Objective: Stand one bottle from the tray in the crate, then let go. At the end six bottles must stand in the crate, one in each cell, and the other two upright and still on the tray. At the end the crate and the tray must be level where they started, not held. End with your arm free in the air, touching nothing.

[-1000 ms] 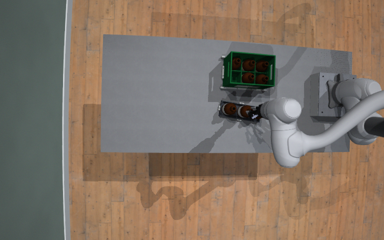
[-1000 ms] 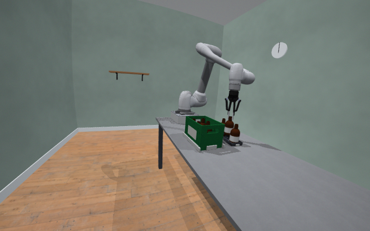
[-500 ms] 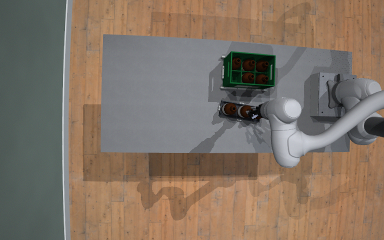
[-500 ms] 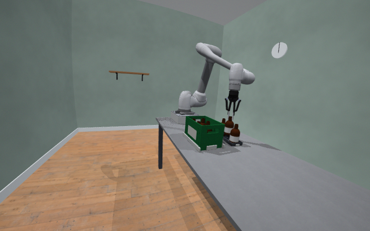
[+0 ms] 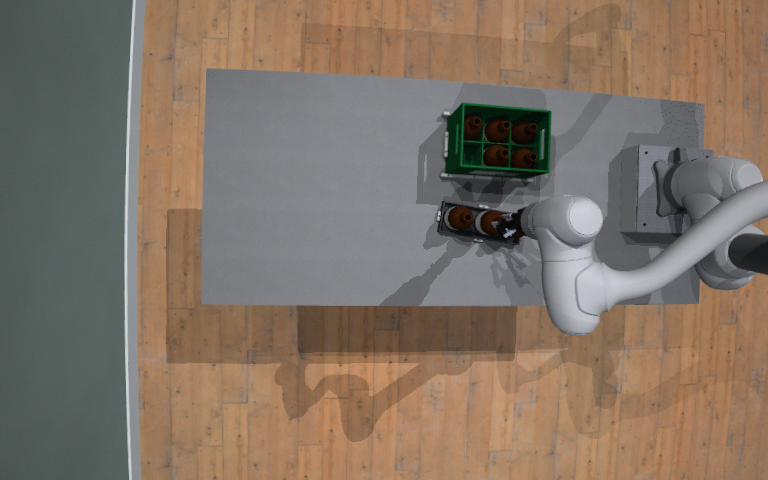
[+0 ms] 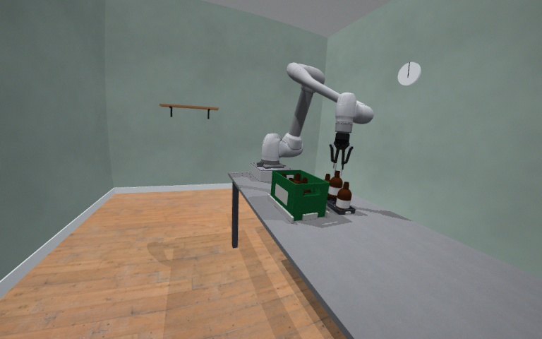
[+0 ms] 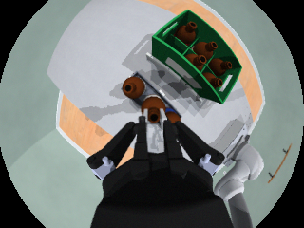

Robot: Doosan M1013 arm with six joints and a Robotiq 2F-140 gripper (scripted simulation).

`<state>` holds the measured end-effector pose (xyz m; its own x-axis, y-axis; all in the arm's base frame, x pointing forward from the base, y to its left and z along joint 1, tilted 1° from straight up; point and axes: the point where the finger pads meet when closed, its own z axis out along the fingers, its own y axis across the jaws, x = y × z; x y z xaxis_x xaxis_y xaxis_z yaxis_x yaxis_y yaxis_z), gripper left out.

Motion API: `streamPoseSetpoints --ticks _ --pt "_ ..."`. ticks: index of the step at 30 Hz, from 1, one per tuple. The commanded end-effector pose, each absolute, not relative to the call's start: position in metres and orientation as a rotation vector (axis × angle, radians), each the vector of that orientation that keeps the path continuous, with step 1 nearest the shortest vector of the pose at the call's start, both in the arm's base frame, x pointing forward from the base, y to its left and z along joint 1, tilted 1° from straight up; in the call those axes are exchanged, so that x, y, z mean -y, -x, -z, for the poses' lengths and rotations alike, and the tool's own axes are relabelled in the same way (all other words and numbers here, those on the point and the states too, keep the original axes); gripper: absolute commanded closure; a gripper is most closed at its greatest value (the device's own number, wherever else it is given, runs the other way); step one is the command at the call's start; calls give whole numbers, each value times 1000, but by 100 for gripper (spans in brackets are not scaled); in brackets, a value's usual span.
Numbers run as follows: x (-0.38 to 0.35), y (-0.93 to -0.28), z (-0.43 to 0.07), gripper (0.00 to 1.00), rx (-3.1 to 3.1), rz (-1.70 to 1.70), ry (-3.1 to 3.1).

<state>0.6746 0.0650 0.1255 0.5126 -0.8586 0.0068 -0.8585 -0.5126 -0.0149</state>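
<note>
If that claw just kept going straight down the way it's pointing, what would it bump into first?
The gripper points straight down and is already shut on the neck of a brown bottle just off the tray. Going on, it would likely press that bottle back onto the tray first.

My arm reaches forward, wrist pointing straight down; my tool [image 6: 341, 164] is clamped on a bottle [image 6: 335, 184] neck.
</note>
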Motion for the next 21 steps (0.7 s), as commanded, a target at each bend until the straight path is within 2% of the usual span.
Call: streamPoseSetpoints --ticks 1,21 --pt "-65 -675 -126 100 -1546 21 2724" --pt "-65 -674 -135 100 -1546 21 2724"
